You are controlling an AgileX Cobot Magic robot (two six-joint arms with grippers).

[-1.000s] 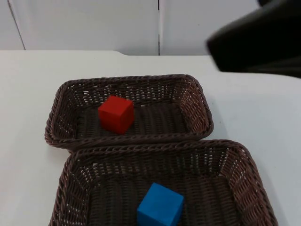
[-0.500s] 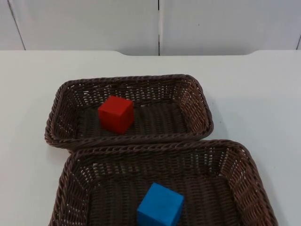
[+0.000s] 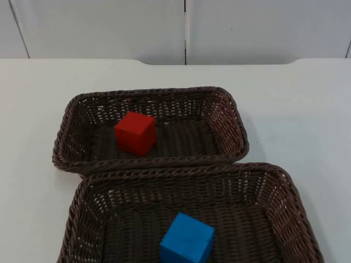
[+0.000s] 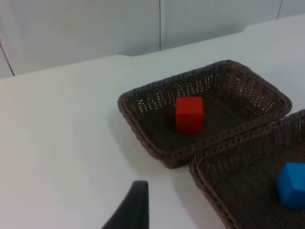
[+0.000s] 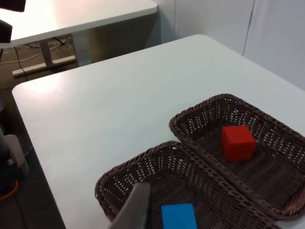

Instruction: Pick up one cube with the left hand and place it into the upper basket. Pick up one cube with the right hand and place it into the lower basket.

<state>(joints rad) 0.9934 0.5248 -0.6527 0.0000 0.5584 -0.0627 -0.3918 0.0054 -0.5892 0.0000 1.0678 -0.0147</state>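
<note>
Two brown wicker baskets stand close together on the white table. The upper basket (image 3: 148,92) (image 4: 205,74) (image 5: 200,107) holds a red cube (image 3: 135,132) (image 4: 189,113) (image 5: 237,141) in its left half. A blue cube (image 3: 186,241) (image 4: 291,185) (image 5: 179,216) lies in the lower basket (image 3: 186,169) (image 4: 202,176) (image 5: 128,164) near its front. My left gripper (image 4: 133,210) hangs well back from the baskets over bare table on their left. High off to the lower basket's side, my right gripper (image 5: 136,210) is raised above the table. Neither gripper touches a cube.
White table (image 3: 296,109) spreads to the left, right and behind the baskets as far as the grey partition wall (image 3: 109,27). The right wrist view takes in the table's edge (image 5: 28,124), the floor beyond it and a second table (image 5: 71,14).
A second ago the right arm's dark bulk filled the upper right of the top view; it has since drawn back out of that picture. Cubes and baskets have not moved.
</note>
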